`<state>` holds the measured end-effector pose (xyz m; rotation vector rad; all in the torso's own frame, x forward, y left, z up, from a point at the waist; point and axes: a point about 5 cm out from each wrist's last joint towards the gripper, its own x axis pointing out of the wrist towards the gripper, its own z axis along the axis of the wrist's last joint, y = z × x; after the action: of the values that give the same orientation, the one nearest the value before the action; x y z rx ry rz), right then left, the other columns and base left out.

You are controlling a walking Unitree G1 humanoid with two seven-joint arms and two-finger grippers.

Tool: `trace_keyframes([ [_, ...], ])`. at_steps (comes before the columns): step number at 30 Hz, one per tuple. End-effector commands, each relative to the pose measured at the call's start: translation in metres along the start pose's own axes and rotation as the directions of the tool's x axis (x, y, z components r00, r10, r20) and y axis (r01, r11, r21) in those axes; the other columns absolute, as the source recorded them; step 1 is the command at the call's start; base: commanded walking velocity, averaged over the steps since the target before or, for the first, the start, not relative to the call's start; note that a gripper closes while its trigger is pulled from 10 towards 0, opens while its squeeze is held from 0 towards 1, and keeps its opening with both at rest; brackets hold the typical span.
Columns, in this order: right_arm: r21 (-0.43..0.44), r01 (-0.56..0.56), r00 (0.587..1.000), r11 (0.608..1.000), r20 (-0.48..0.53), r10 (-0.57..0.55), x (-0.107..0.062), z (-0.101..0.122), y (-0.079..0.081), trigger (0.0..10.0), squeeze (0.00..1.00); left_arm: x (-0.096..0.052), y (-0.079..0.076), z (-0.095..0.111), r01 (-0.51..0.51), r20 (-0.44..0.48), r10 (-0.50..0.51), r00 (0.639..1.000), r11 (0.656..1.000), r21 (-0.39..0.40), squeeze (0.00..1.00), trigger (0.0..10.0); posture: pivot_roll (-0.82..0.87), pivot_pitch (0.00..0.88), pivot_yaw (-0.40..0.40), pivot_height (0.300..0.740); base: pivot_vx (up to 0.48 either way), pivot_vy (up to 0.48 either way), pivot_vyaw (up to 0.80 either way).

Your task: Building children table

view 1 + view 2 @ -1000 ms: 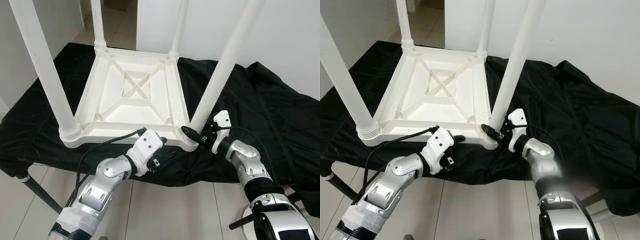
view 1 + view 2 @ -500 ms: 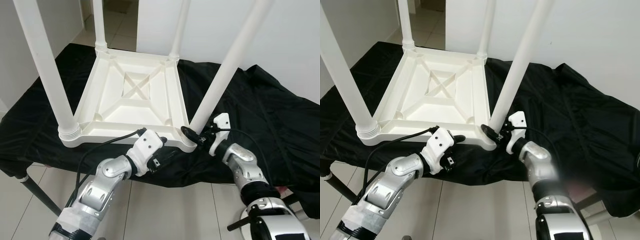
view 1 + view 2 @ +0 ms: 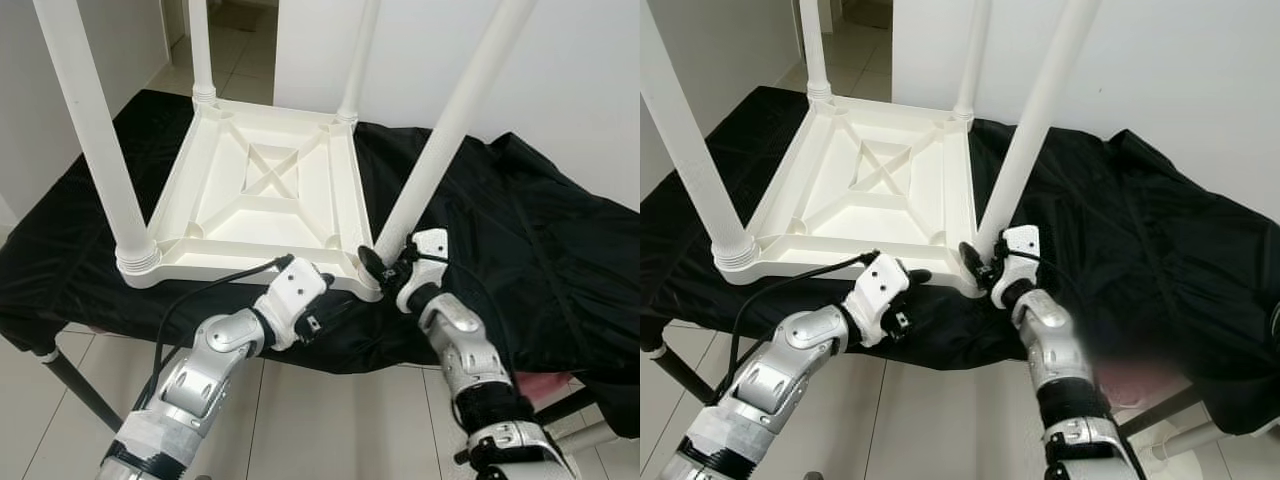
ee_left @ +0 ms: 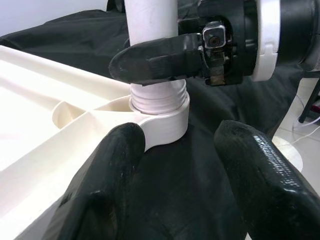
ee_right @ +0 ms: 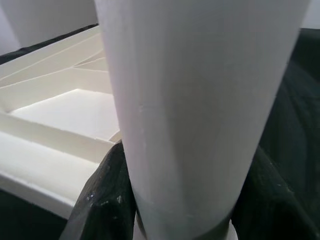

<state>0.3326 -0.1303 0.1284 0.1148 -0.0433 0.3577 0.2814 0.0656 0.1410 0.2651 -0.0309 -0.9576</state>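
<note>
A white plastic children's table [image 3: 265, 190] lies upside down on a black cloth [image 3: 520, 230], with its legs standing upward. My right gripper [image 3: 385, 262] is shut on the base of the near right leg [image 3: 440, 150], just above its threaded socket [image 4: 160, 107]. In the right wrist view the leg [image 5: 200, 100] sits between the black fingers [image 5: 102, 200]. My left gripper [image 3: 330, 308] is open at the table's near edge, low over the cloth beside that same corner, its fingers [image 4: 105, 185] holding nothing.
The near left leg [image 3: 95, 130] and two far legs [image 3: 200, 45] rise around the frame. White walls stand behind and to the left. Tiled floor [image 3: 300, 410] lies below the cloth's front edge, with a black support leg [image 3: 75, 385] at lower left.
My right wrist and forearm have swung leftward around the base of the near right leg, staying clamped on it. The left gripper has kept its place.
</note>
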Motion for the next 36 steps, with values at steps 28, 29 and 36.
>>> trace_keyframes([
  [28, 0.084, 0.170, 0.985, 0.982, 0.025, -0.173, -0.021, 0.000, 0.032, 10.0, 1.00, -0.014, -0.013, -0.006, 0.017, -0.016, -0.017, 1.000, 1.000, -0.016, 0.00, 10.0, 0.08, 0.046, -0.124, 0.740, 0.000, 0.000, 0.00],
  [29, 0.078, 0.152, 0.987, 0.985, 0.030, -0.155, -0.022, 0.000, 0.031, 10.0, 1.00, -0.014, -0.013, -0.006, 0.015, -0.015, -0.015, 1.000, 1.000, -0.015, 0.00, 10.0, 0.08, 0.049, -0.123, 0.740, 0.000, 0.000, 0.00],
  [36, 0.023, -0.090, 0.995, 0.996, 0.048, 0.089, -0.033, -0.001, 0.015, 10.0, 0.00, -0.019, -0.008, 0.001, 0.000, 0.013, 0.000, 1.000, 1.000, -0.016, 0.00, 10.0, 0.08, 0.072, -0.114, 0.740, 0.000, 0.000, 0.00],
])
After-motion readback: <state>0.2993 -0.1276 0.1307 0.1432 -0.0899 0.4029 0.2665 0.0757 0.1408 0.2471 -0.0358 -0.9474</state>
